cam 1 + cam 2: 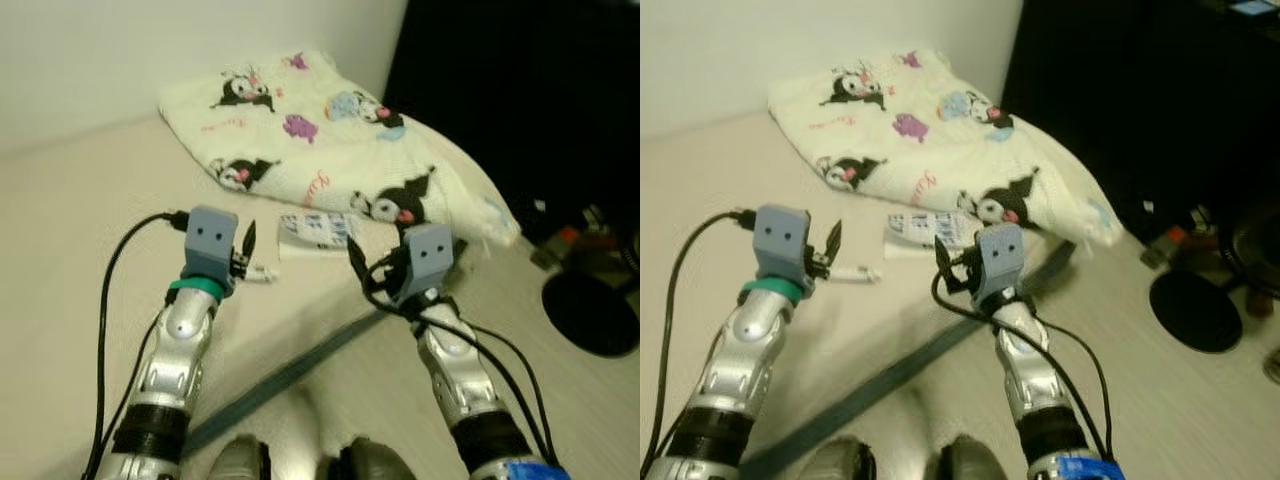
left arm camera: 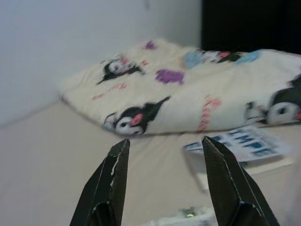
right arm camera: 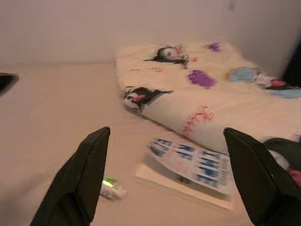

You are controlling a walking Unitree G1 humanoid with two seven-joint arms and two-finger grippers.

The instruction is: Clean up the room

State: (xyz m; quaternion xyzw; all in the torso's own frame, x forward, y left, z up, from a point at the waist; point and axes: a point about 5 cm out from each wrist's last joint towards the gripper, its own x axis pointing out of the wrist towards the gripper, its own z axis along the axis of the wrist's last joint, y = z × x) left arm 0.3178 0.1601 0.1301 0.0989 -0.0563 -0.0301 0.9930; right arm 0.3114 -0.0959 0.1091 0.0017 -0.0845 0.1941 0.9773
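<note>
A cream blanket (image 1: 320, 140) printed with cartoon figures lies bunched on a beige mat (image 1: 70, 200) against the wall. In front of it lie a white packet with blue print (image 1: 318, 232) on a flat white card, and a small white tube-like item (image 1: 262, 272) with a green spot. My left gripper (image 2: 165, 140) hovers open well above and short of the small white item, with nothing between its fingers. My right gripper (image 3: 167, 131) is open wide, empty, over the mat's edge near the packet (image 3: 193, 162).
A grey-blue strip (image 1: 300, 365) marks the mat's front edge, with pale floor beyond it. Black furniture (image 1: 520, 90) rises at the right. A round black base (image 1: 590, 312), cables and a small orange item (image 1: 568, 238) sit on the floor there.
</note>
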